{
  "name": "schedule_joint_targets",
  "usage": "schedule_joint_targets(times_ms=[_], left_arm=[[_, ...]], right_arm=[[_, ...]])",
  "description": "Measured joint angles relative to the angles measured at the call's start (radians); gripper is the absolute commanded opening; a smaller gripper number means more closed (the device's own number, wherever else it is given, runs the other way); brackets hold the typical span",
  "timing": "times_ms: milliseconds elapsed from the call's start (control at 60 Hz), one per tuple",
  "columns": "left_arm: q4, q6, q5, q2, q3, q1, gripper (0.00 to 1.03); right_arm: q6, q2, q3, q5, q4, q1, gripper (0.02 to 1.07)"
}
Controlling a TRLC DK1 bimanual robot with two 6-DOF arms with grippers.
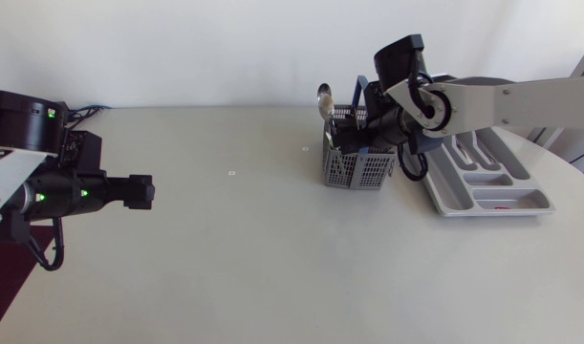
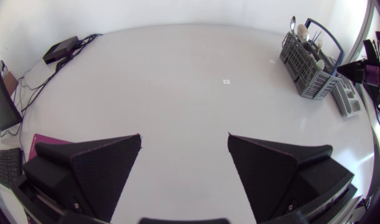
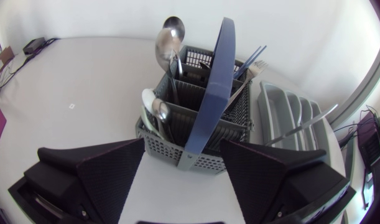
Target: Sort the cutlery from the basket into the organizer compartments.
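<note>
Hovering right pincer (image 3: 182, 146), spread wide, facing cutlery basket (image 3: 168, 118).

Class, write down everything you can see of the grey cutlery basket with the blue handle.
The grey plastic lattice-walled basket stands upright on the white table, next to the grey organizer tray. A blue arched handle spans it from end to end, and inner walls split it into compartments. Metal spoons stand in it bowls up, with further cutlery at its far side. The right arm's open black pincer flanks its near end; whether they touch cannot be told.
</note>
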Motion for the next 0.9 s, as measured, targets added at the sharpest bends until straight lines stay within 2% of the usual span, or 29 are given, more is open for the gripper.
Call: schedule_joint_targets(times_ms=[117, 200, 333, 400, 550, 700, 900], left_arm=[[0.002, 0.0, 0.0, 0.001, 0.0, -0.013, 0.96], [0.012, 0.0, 0.0, 0.001, 0.0, -0.024, 0.96], [0.027, 0.0, 0.0, 0.001, 0.0, -0.032, 0.96], [0.035, 0.0, 0.0, 0.001, 0.0, -0.032, 0.96], [0.035, 0.0, 0.0, 0.0, 0.0, -0.032, 0.96], [0.034, 0.0, 0.0, 0.0, 0.0, -0.034, 0.96], [0.035, 0.0, 0.0, -0.001, 0.0, -0.054, 0.96]], right_arm=[[0.019, 0.08, 0.069, 0.008, -0.011, -0.023, 0.86], [0.032, 0.118, 0.088, 0.008, -0.01, -0.03, 0.68], [0.041, 0.147, 0.086, 0.008, 0.048, -0.034, 0.24], [0.041, 0.146, 0.082, 0.011, 0.081, -0.033, 0.17], [0.055, 0.139, 0.063, 0.031, 0.111, -0.03, 0.08], [0.082, 0.1, 0.011, 0.026, 0.136, -0.013, 0.08], [0.077, -0.074, -0.182, -0.015, 0.134, 0.041, 0.08]])
